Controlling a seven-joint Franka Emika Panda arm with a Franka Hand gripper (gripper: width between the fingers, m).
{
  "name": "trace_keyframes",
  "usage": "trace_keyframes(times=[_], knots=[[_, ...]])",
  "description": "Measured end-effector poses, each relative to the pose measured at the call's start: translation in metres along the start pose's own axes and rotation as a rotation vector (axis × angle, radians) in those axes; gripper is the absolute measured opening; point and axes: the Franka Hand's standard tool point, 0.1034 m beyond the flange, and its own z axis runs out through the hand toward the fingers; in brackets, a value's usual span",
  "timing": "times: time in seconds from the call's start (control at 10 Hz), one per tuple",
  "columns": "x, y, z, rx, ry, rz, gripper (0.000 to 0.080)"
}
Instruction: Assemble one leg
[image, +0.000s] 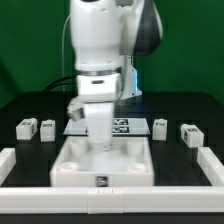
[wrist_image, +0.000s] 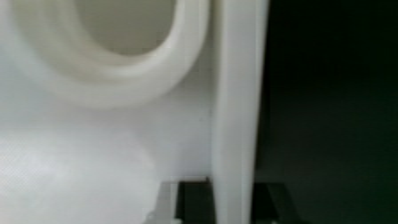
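Legs (image: 47, 128) lie 2 per side of the panel (image: 130, 165), its edge pinched by the gripper (image: 100, 142).

a robot lab: black table (image: 172, 150), green backdrop (image: 30, 40), marker board (image: 123, 127).

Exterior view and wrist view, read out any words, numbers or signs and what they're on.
No words or numbers are readable in either view.
Small stubby white plastic legs: black-and-white square tags only, patterns too small to make out.
Thin flat white marker board: tags likewise blurred.
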Motion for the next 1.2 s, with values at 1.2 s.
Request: trace_keyframes(times=[1.2], knots=[[0.065,0.037,0.004,0.031,0.043,-0.026,0.0234]])
